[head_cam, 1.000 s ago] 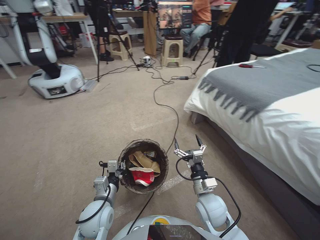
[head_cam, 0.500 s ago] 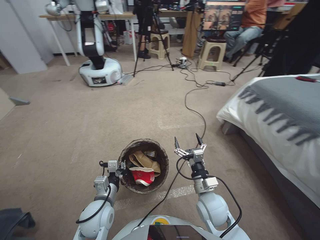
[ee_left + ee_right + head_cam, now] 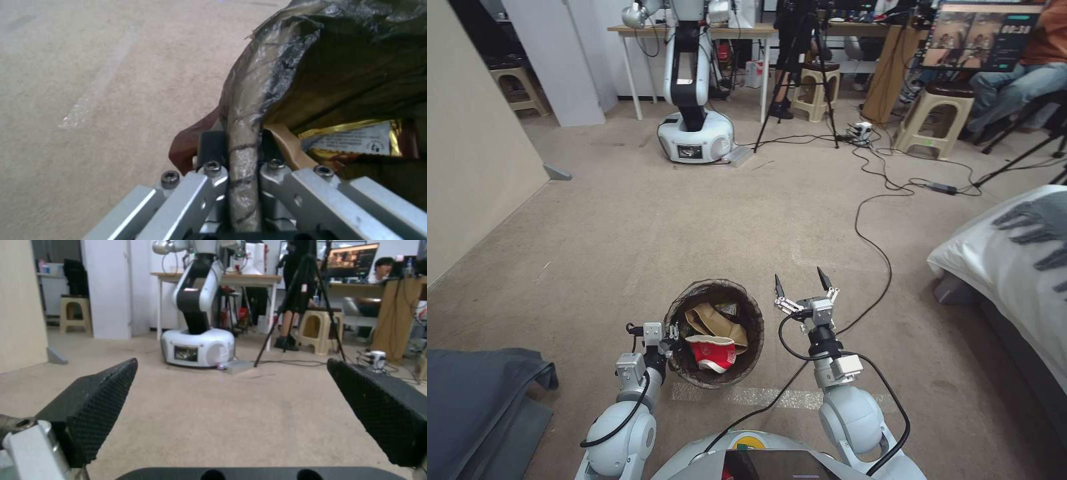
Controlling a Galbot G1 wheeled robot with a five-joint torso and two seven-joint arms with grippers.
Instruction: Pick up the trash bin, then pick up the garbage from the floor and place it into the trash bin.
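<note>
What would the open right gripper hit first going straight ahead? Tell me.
Probably nothing close: the right gripper points over bare beige carpet. Far along that line stands the white round-based robot arm, though depth is hard to judge.

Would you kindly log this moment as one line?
left gripper: shut on bin rim | right gripper: open, empty, beside bin | bin: holds cup, paper bag
</note>
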